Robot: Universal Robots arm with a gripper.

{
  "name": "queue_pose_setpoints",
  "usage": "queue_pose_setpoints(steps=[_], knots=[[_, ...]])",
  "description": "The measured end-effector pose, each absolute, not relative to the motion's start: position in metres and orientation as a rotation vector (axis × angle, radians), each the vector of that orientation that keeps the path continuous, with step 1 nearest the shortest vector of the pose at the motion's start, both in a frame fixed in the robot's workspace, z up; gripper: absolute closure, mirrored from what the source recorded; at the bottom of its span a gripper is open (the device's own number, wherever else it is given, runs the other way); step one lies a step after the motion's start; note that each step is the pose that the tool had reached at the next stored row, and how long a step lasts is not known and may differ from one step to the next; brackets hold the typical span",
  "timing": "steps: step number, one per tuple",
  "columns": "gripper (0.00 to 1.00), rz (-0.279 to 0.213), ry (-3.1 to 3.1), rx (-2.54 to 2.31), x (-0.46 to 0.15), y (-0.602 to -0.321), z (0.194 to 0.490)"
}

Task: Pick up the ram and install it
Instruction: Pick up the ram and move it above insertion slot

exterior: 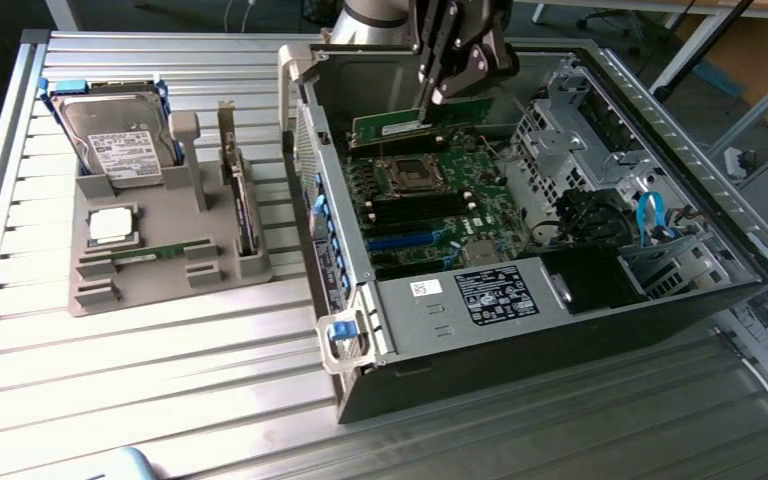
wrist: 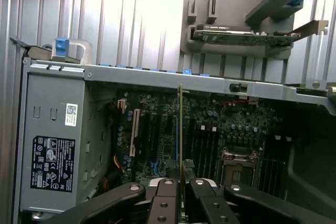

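– Inside the open computer case (exterior: 544, 330), over the motherboard (exterior: 431, 200): what is entered?
– Item one: ram (exterior: 422, 118), one green stick, carried on edge above the board, close to the processor socket (exterior: 404, 172).
– Held by?
– Fingers (exterior: 454, 68), closed to a narrow gap on the stick's upper edge, one on either side. In the wrist view the stick sits edge-on between them, pointing down at the board. Contact with any slot: none.
– And on the bench (exterior: 117, 380)?
– Item two: grey holder (exterior: 144, 288), on the exterior view's left of the case, well apart from the held stick. Contents: hard drive (exterior: 117, 140), propped at the back; square silver chip (exterior: 113, 225); second green stick (exterior: 157, 252), standing on edge; card with metal bracket (exterior: 235, 185), standing on edge.
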State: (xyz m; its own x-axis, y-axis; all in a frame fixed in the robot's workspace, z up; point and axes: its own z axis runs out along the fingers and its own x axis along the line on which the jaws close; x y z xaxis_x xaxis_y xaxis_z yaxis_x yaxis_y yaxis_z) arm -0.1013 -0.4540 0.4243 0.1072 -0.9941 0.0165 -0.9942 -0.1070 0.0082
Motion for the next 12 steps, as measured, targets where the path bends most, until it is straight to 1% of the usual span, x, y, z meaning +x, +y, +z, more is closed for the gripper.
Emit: queue_pose_setpoints(steps=[12], knots=[[0.86,0.011,-2.088,2.325,-0.0934,-0.4540,0.4242]])
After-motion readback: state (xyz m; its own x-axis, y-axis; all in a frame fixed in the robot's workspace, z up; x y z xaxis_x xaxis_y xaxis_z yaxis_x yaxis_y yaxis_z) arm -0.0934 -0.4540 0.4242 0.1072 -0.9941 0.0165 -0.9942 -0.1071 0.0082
